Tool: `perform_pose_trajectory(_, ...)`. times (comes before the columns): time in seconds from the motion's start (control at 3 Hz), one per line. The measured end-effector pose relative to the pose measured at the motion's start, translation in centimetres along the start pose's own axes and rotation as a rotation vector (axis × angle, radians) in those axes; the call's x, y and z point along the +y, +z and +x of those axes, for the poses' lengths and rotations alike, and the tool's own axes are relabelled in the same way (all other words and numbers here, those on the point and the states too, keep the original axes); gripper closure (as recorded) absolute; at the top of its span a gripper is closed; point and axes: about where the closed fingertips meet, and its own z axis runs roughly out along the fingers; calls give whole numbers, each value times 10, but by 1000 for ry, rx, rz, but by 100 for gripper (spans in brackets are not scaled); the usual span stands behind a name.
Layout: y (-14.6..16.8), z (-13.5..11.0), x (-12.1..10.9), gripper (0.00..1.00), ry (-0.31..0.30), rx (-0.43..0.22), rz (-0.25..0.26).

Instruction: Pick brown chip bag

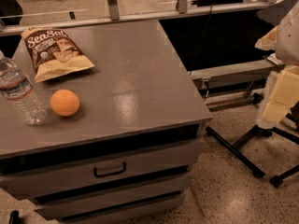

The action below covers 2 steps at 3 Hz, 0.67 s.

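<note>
The brown chip bag (55, 52) lies flat on the far left part of the grey cabinet top (140, 78), its dark "Sea Salt" end toward the back and its pale yellow end toward the front. My gripper (276, 105) hangs at the right edge of the view, off the cabinet and above the floor, far to the right of the bag. It holds nothing that I can see.
An orange (65, 102) sits in front of the bag. A clear water bottle (19, 93) stands at the left edge. The cabinet has drawers with a handle (110, 170). Black stand legs (243, 150) cross the speckled floor on the right. A railing (112, 3) runs behind.
</note>
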Motion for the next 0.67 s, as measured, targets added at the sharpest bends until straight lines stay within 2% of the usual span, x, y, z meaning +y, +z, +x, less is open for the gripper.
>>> perform_pose_trajectory(0.33, -1, 0, -1, 0, 2, -2, 8)
perform_pose_trajectory(0.67, 0, -16, -22, 0, -25, -36, 45)
